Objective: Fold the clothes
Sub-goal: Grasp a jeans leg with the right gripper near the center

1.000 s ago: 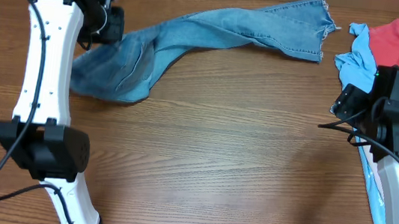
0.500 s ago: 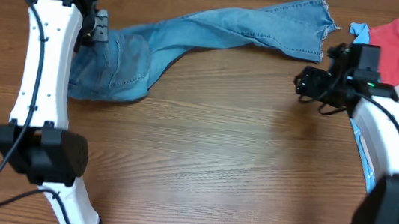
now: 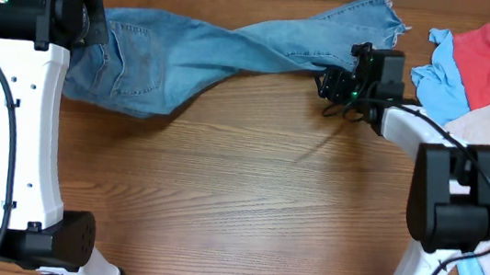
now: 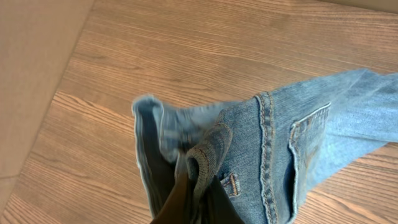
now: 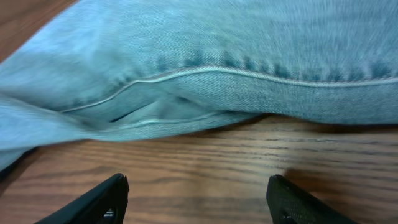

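Overhead: the jeans (image 3: 228, 43) lie stretched along the far side of the table (image 3: 248, 193), waist at 10 o'clock, frayed hem at 1 o'clock. The left gripper (image 3: 91, 24) sits at the waist. The right gripper (image 3: 330, 82) hovers just beside the leg's near edge. The pile (image 3: 487, 82) of blue, red and beige garments lies at 2 o'clock, unfolded. I judge no fold is made yet: the jeans are only being spread, and everything else is left to do

Left wrist: the left gripper (image 4: 189, 196) is clamped tight on the waistband, with the back pocket (image 4: 314, 134) toward 3 o'clock

Right wrist: the right gripper (image 5: 196, 199) stands wide apart and holds nothing, with denim just beyond it at 12 o'clock

Since a second ago, the waist has been drawn out toward 9 o'clock and the bunched seat flattened. The right arm has swung from the pile over to the leg
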Available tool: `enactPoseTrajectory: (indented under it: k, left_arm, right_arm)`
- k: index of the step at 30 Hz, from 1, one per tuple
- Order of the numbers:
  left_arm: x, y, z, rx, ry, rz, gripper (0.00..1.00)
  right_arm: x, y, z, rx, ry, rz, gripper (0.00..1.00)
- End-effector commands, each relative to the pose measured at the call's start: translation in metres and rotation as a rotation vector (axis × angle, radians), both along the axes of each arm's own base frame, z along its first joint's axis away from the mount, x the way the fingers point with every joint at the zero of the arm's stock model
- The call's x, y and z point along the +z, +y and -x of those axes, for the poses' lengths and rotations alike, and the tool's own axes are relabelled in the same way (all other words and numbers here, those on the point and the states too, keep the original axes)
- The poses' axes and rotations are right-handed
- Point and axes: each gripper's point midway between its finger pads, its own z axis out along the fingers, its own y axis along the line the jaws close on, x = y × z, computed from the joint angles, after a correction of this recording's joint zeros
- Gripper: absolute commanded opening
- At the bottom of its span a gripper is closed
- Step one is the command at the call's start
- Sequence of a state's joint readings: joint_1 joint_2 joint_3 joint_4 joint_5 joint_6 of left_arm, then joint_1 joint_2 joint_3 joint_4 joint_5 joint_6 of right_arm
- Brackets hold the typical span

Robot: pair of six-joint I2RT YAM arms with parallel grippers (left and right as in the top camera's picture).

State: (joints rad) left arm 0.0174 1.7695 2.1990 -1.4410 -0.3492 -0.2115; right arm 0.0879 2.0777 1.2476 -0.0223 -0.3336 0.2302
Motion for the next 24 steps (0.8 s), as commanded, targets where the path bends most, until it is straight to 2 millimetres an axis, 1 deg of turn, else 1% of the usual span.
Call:
enactPoseTrajectory:
  k: [1, 5, 10, 12, 13, 14, 15, 21, 23, 24]
  left_arm:
    - [0.012, 0.007, 0.004, 0.044, -0.04, -0.024, 0.04]
    - [0.012, 0.007, 0.004, 0.044, -0.039, -0.025, 0.04]
    - [0.012, 0.007, 0.004, 0.041, -0.038, -0.027, 0.04]
    - [0.012, 0.007, 0.004, 0.042, -0.038, -0.027, 0.04]
    - [0.012, 0.007, 0.004, 0.042, -0.036, -0.027, 0.04]
    - [0.012, 0.007, 0.005, 0.041, -0.034, -0.027, 0.04]
    - [0.012, 0.007, 0.005, 0.041, -0.034, -0.027, 0.04]
    - [0.012, 0.007, 0.005, 0.041, -0.033, -0.026, 0.04]
    - [0.011, 0.007, 0.005, 0.041, -0.031, -0.026, 0.04]
    - [0.011, 0.007, 0.005, 0.041, -0.031, -0.026, 0.04]
  right_arm:
    - [-0.014, 0.0, -0.008, -0.071, 0.021, -0.039, 0.75]
    - [-0.017, 0.001, -0.016, -0.102, 0.007, -0.07, 0.74]
    - [-0.01, 0.002, -0.024, -0.139, -0.02, -0.117, 0.74]
    - [-0.008, -0.001, -0.027, -0.215, 0.004, -0.175, 0.74]
    - [-0.007, -0.003, -0.029, -0.264, 0.015, -0.202, 0.69]
    - [-0.007, -0.003, -0.029, -0.265, 0.014, -0.206, 0.65]
    - [-0.007, -0.002, -0.029, -0.264, 0.015, -0.205, 0.64]
    - [-0.009, 0.007, -0.028, -0.271, 0.007, -0.174, 0.63]
    - [-0.009, 0.01, -0.028, -0.265, 0.005, -0.174, 0.59]
    - [-0.009, 0.013, -0.028, -0.261, 0.004, -0.174, 0.55]
